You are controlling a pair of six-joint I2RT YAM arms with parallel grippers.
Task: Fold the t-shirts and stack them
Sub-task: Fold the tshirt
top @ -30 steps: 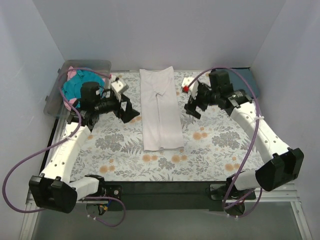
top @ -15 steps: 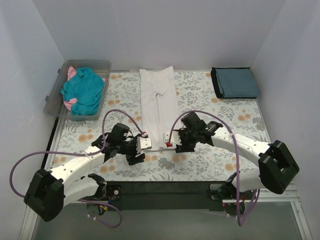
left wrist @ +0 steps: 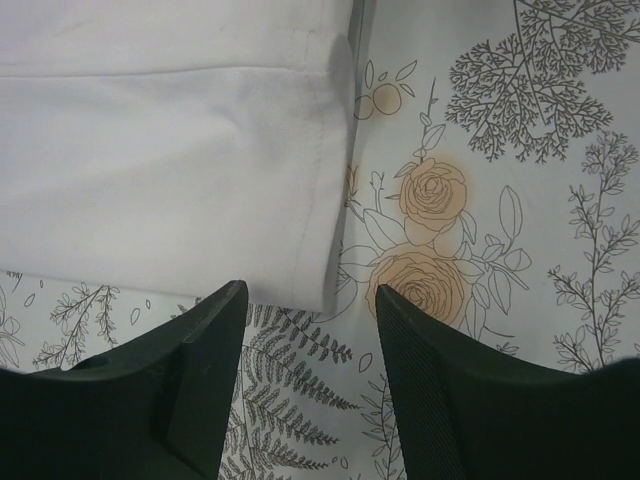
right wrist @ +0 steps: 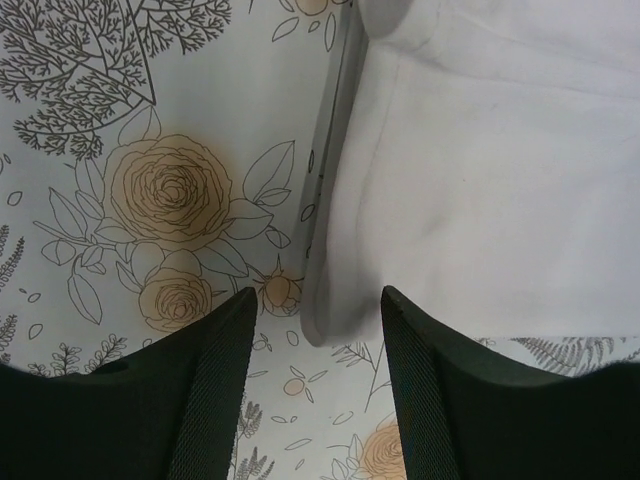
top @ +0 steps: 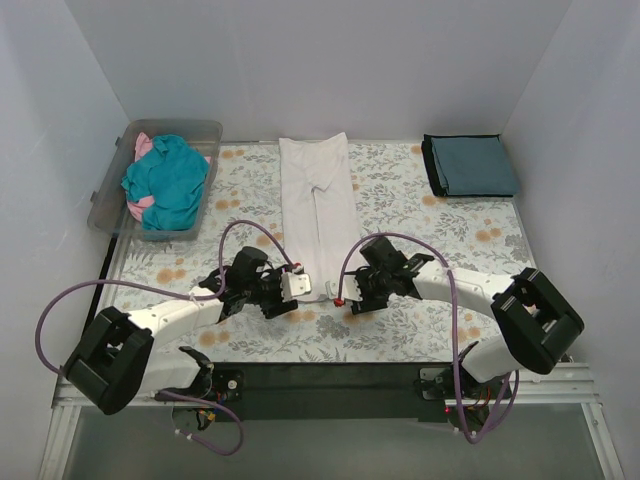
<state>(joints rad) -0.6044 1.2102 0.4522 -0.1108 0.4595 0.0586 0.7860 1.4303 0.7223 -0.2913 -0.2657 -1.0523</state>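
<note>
The white t-shirt [top: 320, 215] lies folded into a long strip down the middle of the table. My left gripper [top: 297, 292] is at its near left corner and my right gripper [top: 346, 295] at its near right corner. In the left wrist view the gripper [left wrist: 310, 305] is open, with the shirt's hemmed corner [left wrist: 315, 270] just ahead of the fingertips. In the right wrist view the gripper [right wrist: 316, 300] is open, and the shirt's corner [right wrist: 335, 310] reaches in between the fingertips. A dark slate-blue t-shirt [top: 470, 165] lies folded at the back right.
A clear plastic bin [top: 110, 205] at the back left holds a crumpled teal t-shirt [top: 165, 185] and a pink one [top: 143, 146]. The floral table cover [top: 420, 215] spreads under everything. White walls close in the back and both sides.
Both arms have swung from beside the shirt's far half to its near corners, low over the table. Both pairs of jaws have narrowed from wide open.
</note>
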